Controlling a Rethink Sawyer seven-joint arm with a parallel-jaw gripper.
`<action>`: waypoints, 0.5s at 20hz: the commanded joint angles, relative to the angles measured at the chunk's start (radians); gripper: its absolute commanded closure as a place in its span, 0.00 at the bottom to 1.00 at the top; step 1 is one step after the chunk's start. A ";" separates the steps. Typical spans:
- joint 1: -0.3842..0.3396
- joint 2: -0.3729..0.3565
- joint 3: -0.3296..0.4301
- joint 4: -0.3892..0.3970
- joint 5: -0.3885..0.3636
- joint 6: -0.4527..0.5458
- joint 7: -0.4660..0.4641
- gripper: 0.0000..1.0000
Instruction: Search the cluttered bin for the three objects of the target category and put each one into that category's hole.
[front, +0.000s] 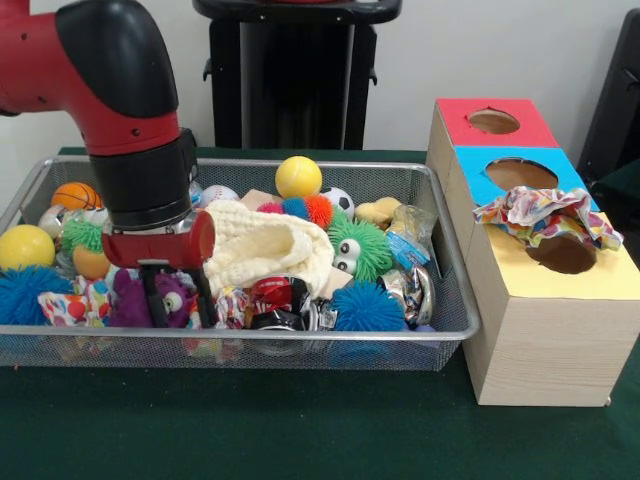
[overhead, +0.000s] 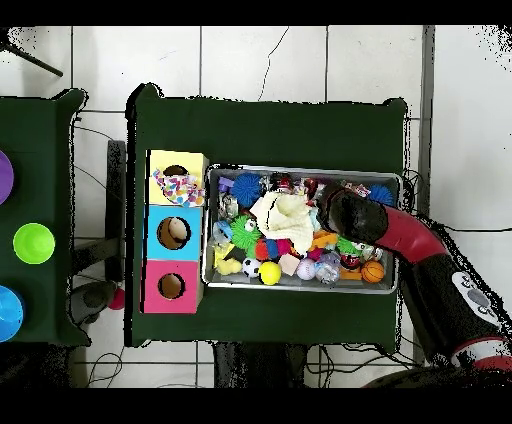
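Note:
My gripper (front: 178, 300) reaches down into the left part of the wire bin (front: 455, 330). It is open, with one finger in front of, and the other to the right of, a purple plush toy (front: 125, 300) that has a round eye. A cream knitted cloth (front: 265, 250) lies right beside it in the bin's middle, and a colourful patterned cloth (front: 70, 303) lies at the left front. The wooden box (front: 545, 340) to the right has a red hole (front: 494, 122), a blue hole (front: 520, 173) and a yellow hole (front: 562, 255). A patterned cloth (front: 540, 212) hangs into the yellow hole. In the overhead view the arm (overhead: 350, 213) hides the gripper.
The bin also holds yellow balls (front: 298, 177), blue spiky balls (front: 365, 305), a green fuzzy toy with eyes (front: 358, 248), a small basketball (front: 75, 195) and crumpled foil wrappers (front: 410, 290). Coloured bowls (overhead: 33, 243) sit on a side table in the overhead view.

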 joint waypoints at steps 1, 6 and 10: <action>0.001 0.005 0.065 0.164 0.062 0.164 0.057 0.00; -0.023 0.011 0.104 0.199 0.116 0.166 0.061 0.00; -0.011 0.012 0.090 0.202 0.123 0.124 0.073 0.00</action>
